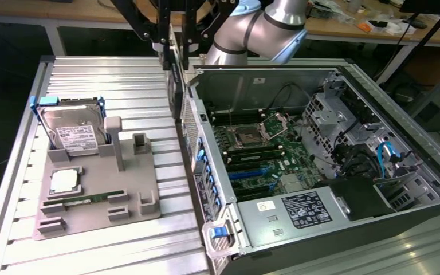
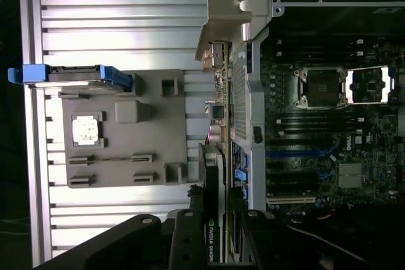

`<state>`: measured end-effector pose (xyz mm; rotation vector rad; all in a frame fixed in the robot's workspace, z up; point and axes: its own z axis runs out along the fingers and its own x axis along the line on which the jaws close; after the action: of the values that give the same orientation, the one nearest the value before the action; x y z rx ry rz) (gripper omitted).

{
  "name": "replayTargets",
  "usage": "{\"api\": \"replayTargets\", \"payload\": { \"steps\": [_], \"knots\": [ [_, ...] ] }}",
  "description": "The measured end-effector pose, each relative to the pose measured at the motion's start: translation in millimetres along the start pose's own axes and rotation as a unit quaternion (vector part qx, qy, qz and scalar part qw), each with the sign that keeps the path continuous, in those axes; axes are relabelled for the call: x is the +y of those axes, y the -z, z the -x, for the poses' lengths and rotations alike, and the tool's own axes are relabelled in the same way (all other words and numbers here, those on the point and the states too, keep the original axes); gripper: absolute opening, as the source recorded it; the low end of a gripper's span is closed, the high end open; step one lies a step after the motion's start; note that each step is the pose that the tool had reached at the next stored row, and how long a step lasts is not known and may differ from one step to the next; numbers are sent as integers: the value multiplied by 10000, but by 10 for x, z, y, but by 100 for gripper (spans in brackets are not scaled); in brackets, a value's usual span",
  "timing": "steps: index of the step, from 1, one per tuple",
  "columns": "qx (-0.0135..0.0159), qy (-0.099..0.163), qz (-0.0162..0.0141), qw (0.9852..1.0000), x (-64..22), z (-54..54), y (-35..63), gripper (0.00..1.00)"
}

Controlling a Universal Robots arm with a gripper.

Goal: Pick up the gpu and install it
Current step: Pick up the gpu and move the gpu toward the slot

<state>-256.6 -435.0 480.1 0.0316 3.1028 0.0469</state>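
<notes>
The gpu (image 1: pixel 176 91) is up in the air, hanging edge-on in the upper middle of the exterior frame, by the far end of the left wall of the open computer case (image 1: pixel 281 80). The gripper (image 1: pixel 178 51) has it clamped, fingers pressed on either face of the card, and the grey arm (image 1: pixel 266 31) reaches in from the top of the frame. From the wrist camera the gpu (image 2: pixel 214 175) runs as a thin dark strip away from the gripper (image 2: pixel 218 238), its silver bracket (image 2: pixel 224 20) at the far end, just beside the case edge. Inside the case the motherboard (image 1: pixel 258 154) lies exposed, with the processor socket (image 1: pixel 248 136) in the middle of the frame and the power supply (image 1: pixel 304 209) at lower right. On the exterior view's left, the grey fixture tray (image 1: pixel 140 189) sits on the slatted metal table (image 1: pixel 113 74). The tray carries the hard drive (image 1: pixel 71 129) standing tilted at its far end, a square chip (image 1: pixel 65 181) and the green memory stick (image 1: pixel 90 199) standing on its long edge.
</notes>
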Motion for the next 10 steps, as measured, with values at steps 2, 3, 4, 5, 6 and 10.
{"api": "replayTargets", "payload": {
  "steps": [2, 3, 4, 5, 6, 10],
  "knots": [
    [-1, -1, 1, 10000, 1, 68, -13, 27],
    [-1, -1, 1, 10000, 1, 103, -19, 27],
    [-1, 0, 1, 10000, 1, 140, -25, 27],
    [-1, 0, 1, 10000, 2, 176, -30, 27],
    [0, 0, 0, 10000, 3, 218, -35, 27],
    [-1, 0, 1, 10000, 6, 385, -55, 27]
  ]
}}
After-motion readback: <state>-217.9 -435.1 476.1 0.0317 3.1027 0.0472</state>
